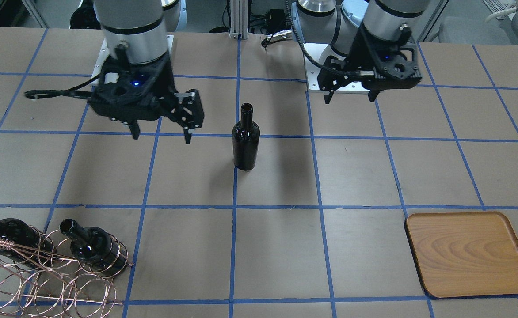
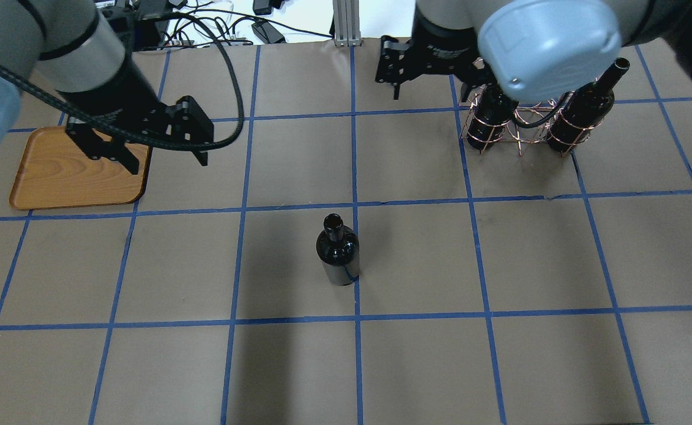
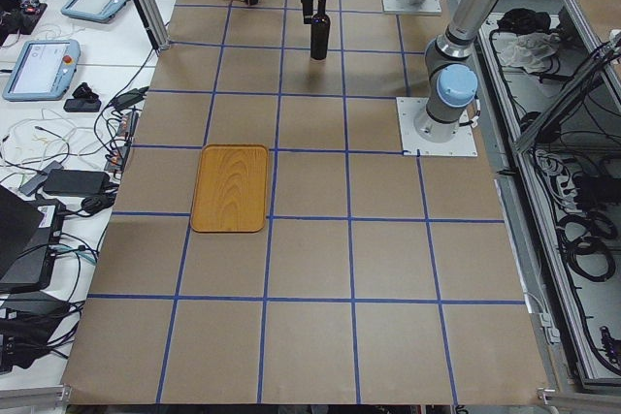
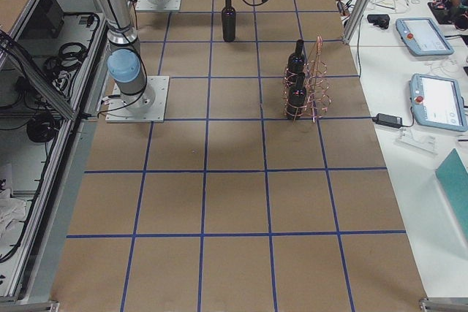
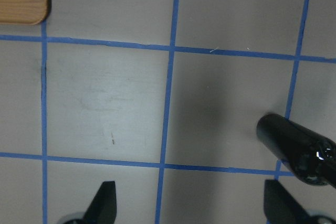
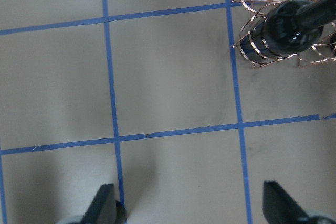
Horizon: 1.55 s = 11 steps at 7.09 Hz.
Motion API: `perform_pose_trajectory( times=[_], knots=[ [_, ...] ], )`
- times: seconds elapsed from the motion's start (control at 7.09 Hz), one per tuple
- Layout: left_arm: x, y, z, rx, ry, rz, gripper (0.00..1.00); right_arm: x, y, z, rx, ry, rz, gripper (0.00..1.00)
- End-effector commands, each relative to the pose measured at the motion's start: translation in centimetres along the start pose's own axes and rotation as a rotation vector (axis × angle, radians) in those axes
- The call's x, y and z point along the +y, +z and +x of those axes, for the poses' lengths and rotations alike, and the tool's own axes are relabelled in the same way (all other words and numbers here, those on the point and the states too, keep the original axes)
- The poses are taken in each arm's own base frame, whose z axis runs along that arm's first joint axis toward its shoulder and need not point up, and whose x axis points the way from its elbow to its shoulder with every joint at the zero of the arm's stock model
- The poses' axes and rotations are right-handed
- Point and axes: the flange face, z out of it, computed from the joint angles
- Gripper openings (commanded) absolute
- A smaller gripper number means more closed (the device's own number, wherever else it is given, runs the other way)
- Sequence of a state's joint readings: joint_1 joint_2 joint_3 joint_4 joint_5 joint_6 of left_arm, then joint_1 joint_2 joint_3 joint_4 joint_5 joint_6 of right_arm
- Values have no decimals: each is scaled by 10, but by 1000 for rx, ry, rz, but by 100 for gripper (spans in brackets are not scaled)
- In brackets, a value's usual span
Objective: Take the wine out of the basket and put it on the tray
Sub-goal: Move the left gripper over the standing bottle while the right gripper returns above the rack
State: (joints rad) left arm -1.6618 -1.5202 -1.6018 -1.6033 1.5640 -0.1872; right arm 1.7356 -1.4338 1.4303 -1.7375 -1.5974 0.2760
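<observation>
- Brown-paper table top [image 2: 440, 366] taped into blue squares: nearest ground in the overhead view, carries everything.
- Left gripper [image 1: 350, 98], black, two-finger: fingers spread wide, nothing between them. Hangs high between tray and standing bottle; its wrist view catches the tray's corner at one edge and the bottle at the other.
- Right gripper [image 1: 161, 137], same make: also spread and empty, hovering between basket and standing bottle.
- Flat light-brown wooden tray with rounded corners and a low rim [image 1: 471, 254]: bare, on the left arm's side, well apart from the bottle.
- Rose-gold thin-wire basket of round rings [image 1: 47, 282]: on the right arm's side, two more dark bottles [image 1: 93, 247] in it, necks up.
- Glossy near-black glass wine bottle [image 1: 245, 141]: upright mid-table on a blue line, out of the basket, touching neither gripper.
- Risk, as judged: tall with a narrow foot, so a finger clipping neck or shoulder on approach would topple it and let it roll. Slick glass could slide through a loose or off-centre pinch. Landing on the tray's rim would tip it.
- Looks: short neck, open mouth, no label, no cap.
</observation>
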Motion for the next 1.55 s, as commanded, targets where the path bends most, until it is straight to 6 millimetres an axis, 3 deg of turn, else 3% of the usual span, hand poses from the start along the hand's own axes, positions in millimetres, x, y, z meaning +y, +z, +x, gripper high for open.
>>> perform_pose_trajectory(
  times=[0.0, 0.28, 0.42, 0.71, 0.85, 1.41],
  knots=[
    [24, 12, 90, 31, 5, 77, 100, -29, -3, 72, 16, 43, 4, 100],
    [43, 52, 146, 4, 23, 3, 100, -34, 1, 105, 31, -37, -41, 100],
    [47, 73, 163, -22, 54, -24, 100, -33, 2, 106, 32, -36, -46, 100],
    [37, 117, 174, -9, 71, -12, 100, -18, -15, 106, 22, -36, -54, 100],
    [39, 129, 174, -17, 81, -18, 100, -15, -14, 106, 22, -36, -68, 100],
    [50, 116, 169, -6, 84, -3, 94, -2, -22, 106, 23, -30, -105, 100]
  ],
)
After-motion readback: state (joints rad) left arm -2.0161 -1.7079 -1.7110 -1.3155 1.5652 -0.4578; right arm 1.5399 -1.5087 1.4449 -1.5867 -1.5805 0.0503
